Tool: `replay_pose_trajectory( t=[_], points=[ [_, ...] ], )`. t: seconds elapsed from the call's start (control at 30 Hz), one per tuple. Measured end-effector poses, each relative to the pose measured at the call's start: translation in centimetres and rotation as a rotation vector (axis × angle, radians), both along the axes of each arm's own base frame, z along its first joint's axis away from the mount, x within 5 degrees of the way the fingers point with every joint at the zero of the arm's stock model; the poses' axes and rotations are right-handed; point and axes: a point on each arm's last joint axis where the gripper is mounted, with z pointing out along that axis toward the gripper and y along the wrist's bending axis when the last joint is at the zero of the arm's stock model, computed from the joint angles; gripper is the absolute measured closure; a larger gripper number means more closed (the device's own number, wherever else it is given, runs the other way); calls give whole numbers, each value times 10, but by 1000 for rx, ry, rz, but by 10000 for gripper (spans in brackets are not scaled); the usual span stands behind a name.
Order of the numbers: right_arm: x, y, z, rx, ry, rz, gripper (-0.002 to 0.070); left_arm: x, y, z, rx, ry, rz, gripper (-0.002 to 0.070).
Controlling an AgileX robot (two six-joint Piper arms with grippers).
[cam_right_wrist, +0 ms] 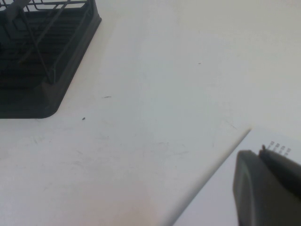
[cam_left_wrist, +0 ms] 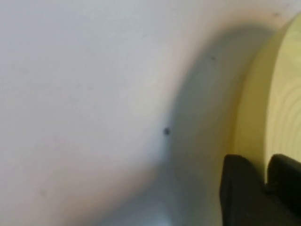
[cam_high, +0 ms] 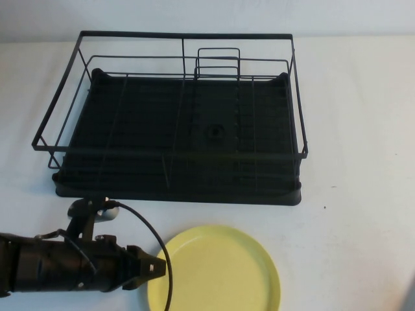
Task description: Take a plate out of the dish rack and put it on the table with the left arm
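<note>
From the raised camera I see the round pale yellow plastic plate (cam_high: 217,271) lying flat on the plain white table (cam_high: 356,129), just in front of the large black wire dish rack (cam_high: 175,116) with its black plastic drip tray base. The plate sits apart from the rack's near edge, with a strip of bare table between them.

My black cylindrical left arm (cam_high: 58,264) reaches in from the left side, low over the table, and the left gripper (cam_high: 154,267) sits right at the plate's left rim. A thin black cable (cam_high: 152,236) loops from the arm over that rim. On the left wrist camera I see two black fingertips (cam_left_wrist: 240,188) beside the plate's (cam_left_wrist: 277,103) yellow edge, with only a narrow gap between them and nothing held there; I cannot tell whether that claw is released or clenched.

On the right wrist camera, the right gripper (cam_right_wrist: 268,186) shows only as a grey-black block at the frame's corner, hanging over a flat white object, well apart from the corner of the rack (cam_right_wrist: 47,56). Its claw is shut on nothing.
</note>
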Motion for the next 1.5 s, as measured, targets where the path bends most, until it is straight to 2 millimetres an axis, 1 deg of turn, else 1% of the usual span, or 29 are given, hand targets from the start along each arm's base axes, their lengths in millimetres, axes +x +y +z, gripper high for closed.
replay_pose_trajectory(
  t=[0.07, 0.17, 0.23, 0.3, 0.4, 0.47, 0.57, 0.67, 0.7, 0.8, 0.87, 0.93, 1.03, 1.17, 1.3, 1.5],
  points=[
    [0, 0, 0, 0, 0, 0, 696, -1, -1, 1, -15, -14, -24, 515],
    [0, 0, 0, 0, 0, 0, 696, -1, -3, 2, -29, -22, -42, 337],
    [0, 0, 0, 0, 0, 0, 696, -2, -4, 3, -40, -20, -48, 238],
    [0, 0, 0, 0, 0, 0, 696, -2, -4, 4, -59, -12, -51, 195],
    [0, 0, 0, 0, 0, 0, 696, -1, -2, 9, -109, 10, -26, 179],
    [0, 0, 0, 0, 0, 0, 696, 1, 5, 18, -130, -4, 1, 195],
    [0, 0, 0, 0, 0, 0, 696, 1, 20, 35, -138, -62, 40, 262],
    [0, 0, 0, 0, 0, 0, 696, -4, 36, 61, -119, -183, 72, 373],
    [0, 0, 0, 0, 0, 0, 696, -8, 41, 71, -109, -237, 76, 426],
    [0, 0, 0, 0, 0, 0, 696, -24, 51, 102, -66, -409, 80, 585],
    [0, 0, 0, 0, 0, 0, 696, -39, 53, 122, -24, -540, 79, 638],
    [0, 0, 0, 0, 0, 0, 696, -56, 54, 139, 26, -665, 79, 660],
    [0, 0, 0, 0, 0, 0, 696, -78, 56, 157, 77, -798, 106, 672],
    [0, 0, 0, 0, 0, 0, 696, -101, 56, 170, 98, -888, 142, 675],
    [0, 0, 0, 0, 0, 0, 696, -116, 55, 172, 97, -882, 143, 675],
    [0, 0, 0, 0, 0, 0, 696, -133, 42, 162, 42, -770, -57, 676]
  ],
)
